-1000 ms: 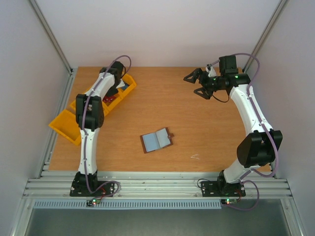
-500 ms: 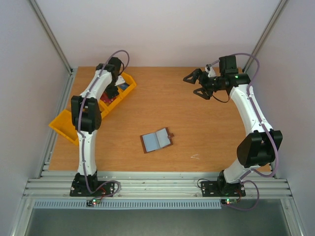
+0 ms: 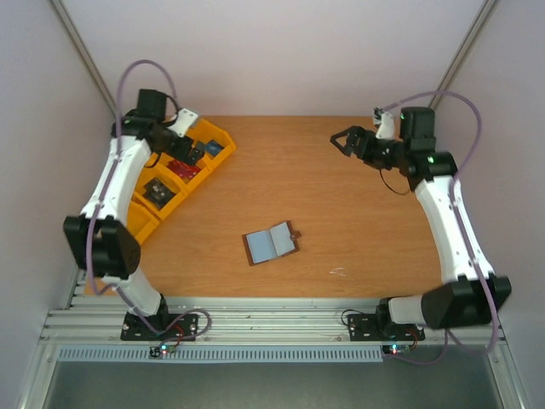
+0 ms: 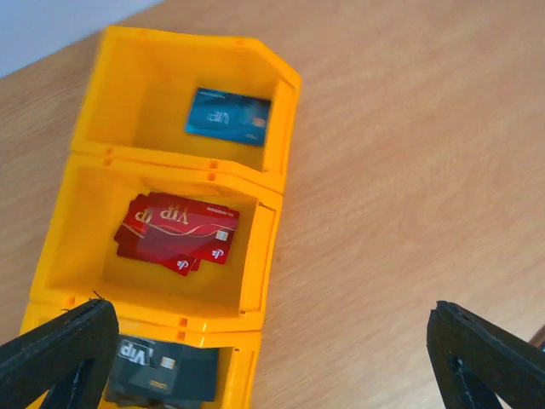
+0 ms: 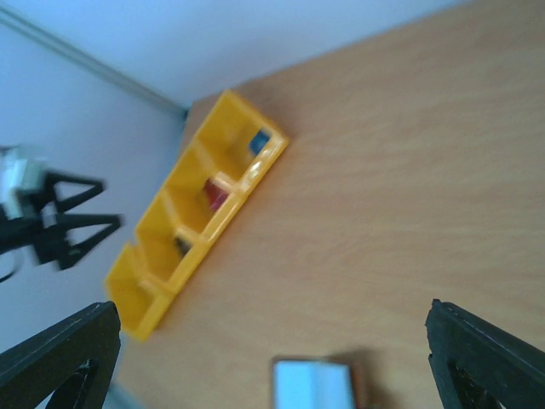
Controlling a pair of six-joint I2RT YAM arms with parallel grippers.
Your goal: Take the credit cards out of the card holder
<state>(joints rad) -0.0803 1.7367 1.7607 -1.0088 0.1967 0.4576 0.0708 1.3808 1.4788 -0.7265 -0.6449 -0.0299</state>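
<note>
1. The table point(image 3: 358, 221) is a plain wooden top. Both arms are raised toward its far side, the left at the far-left corner and the right at the far right.
2. The yellow bins point(image 4: 281, 81) form a slanted row along the far-left side. The left gripper point(image 4: 272, 349) hangs over them, fingers spread wide and holding nothing.
3. The right gripper point(image 3: 344, 144) is also spread apart and empty, pointing left across the far side.
4. The card holder point(image 3: 271, 244) lies open and flat near the middle, toward the near edge, grey-blue lining up. Its long axis runs roughly left to right, slightly tilted, with the clasp tab at the right end.
5. It lies well apart from both grippers, nearward and inward of each. I'd judge the right one slightly closer.
6. One compartment holds the red credit cards point(image 4: 174, 232) in a loose stack, with a blue card point(image 4: 228, 117) beyond it and a dark card point(image 4: 157, 375) nearer.
7. I can't tell whether any card remains in the pockets.
</note>
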